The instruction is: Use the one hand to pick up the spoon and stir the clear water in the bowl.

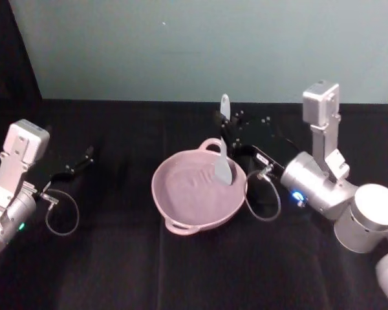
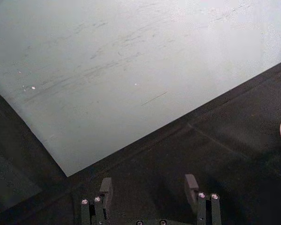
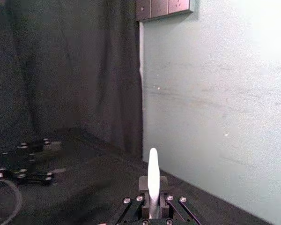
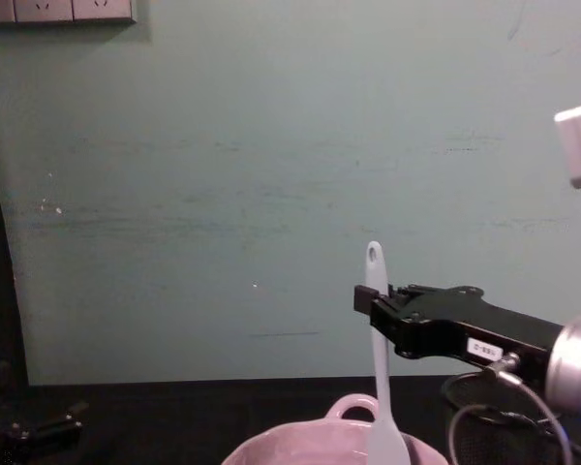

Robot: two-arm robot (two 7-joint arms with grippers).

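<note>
The pale pink bowl sits mid-table, its loop handle toward the back; its rim also shows in the chest view. Faint ripples of clear water glint inside it. My right hand, the black gripper, is shut on the white spoon and reaches in from the right above the bowl's far rim. The spoon stands nearly upright, its flat head down inside the bowl and its holed handle end up. In the right wrist view the spoon rises between the right gripper's fingers.
My left gripper rests open and parked over the black cloth at the left, its fingers apart with nothing between them. A pale green wall stands behind the table. Cable loops hang by both wrists.
</note>
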